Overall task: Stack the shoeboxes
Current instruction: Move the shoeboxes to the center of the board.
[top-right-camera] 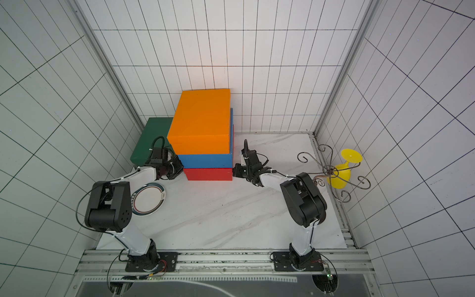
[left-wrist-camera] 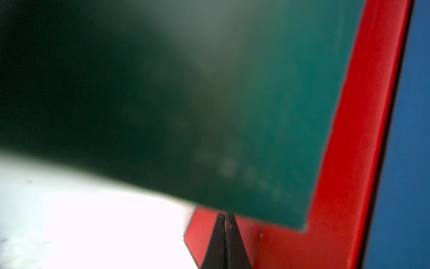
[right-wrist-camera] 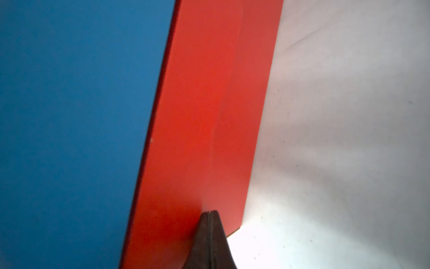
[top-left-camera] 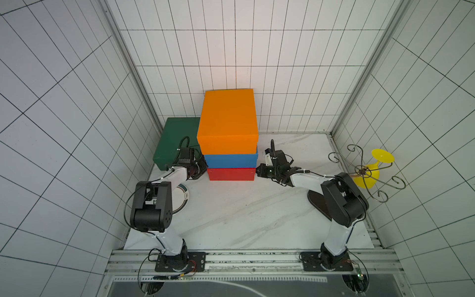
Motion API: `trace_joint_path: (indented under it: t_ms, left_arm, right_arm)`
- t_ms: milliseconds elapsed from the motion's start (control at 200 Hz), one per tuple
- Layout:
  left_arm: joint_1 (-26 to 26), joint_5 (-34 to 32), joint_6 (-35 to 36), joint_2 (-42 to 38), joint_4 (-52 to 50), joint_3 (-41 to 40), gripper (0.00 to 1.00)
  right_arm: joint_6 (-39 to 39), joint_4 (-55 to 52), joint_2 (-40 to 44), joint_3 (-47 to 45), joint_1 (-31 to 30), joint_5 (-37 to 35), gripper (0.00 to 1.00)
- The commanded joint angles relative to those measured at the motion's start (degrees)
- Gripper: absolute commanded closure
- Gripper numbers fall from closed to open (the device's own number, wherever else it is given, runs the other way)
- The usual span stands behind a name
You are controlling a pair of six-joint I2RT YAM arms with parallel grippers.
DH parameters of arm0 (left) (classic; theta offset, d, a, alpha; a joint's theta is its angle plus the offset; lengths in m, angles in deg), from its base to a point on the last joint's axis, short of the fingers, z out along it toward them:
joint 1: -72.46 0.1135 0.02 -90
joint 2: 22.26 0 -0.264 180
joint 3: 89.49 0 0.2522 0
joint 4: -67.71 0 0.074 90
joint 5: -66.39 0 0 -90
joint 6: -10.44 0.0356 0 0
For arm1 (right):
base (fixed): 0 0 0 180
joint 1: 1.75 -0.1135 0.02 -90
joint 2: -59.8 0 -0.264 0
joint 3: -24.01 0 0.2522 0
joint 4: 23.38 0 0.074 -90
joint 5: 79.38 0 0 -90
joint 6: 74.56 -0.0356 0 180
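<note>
Risk: the orange box (top-left-camera: 227,120), on the blue box (top-left-camera: 231,160), on the red box (top-left-camera: 230,174), could slide or topple if uneven side pushes shift the red base
Bench (top-left-camera: 231,218): white, marbled; carries all four boxes
Stacked three: far edge, mid-bench; plain matte lidded card; orange not flush with blue
Green box (top-left-camera: 174,138): dark, far left corner, on the bench just beside the red box, not yet stacked
Left tool (left-wrist-camera: 225,219): jaws together, empty, tips at the red side
Right tool (right-wrist-camera: 210,213): jaws together, empty, tips touching the opposite red side

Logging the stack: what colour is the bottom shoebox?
Red. The bottom shoebox shows best in a top view.
</note>
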Motion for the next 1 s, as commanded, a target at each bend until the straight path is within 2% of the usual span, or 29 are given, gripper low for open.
trace_joint_path:
  t_ms: [0, 400, 545, 825, 1000]
  left_arm:
    - [-5.5, 2.9, -1.5, 1.3, 1.2, 0.6, 1.0]
    - [-13.0, 0.7, -4.0, 2.2, 2.4, 2.0, 1.0]
    - [-14.8, 0.0, -4.5, 3.1, 2.1, 3.7, 1.0]
    - [-16.5, 0.5, -5.0, 5.2, 1.7, 6.2, 1.0]
    - [-15.7, -0.8, -2.9, 3.0, -1.7, 7.8, 1.0]
  right_arm:
    - [-1.0, 4.7, 4.0, -5.0, -1.2, 4.7, 1.0]
    - [-1.7, 5.6, 11.5, -15.0, 2.7, 3.3, 1.0]
    - [-0.6, 3.5, 13.4, -15.7, 4.6, 2.4, 1.0]
    - [1.4, -0.2, 15.7, -15.5, 5.3, 0.2, 1.0]
    - [1.6, -1.1, 17.8, -16.6, 4.8, -0.5, 1.0]
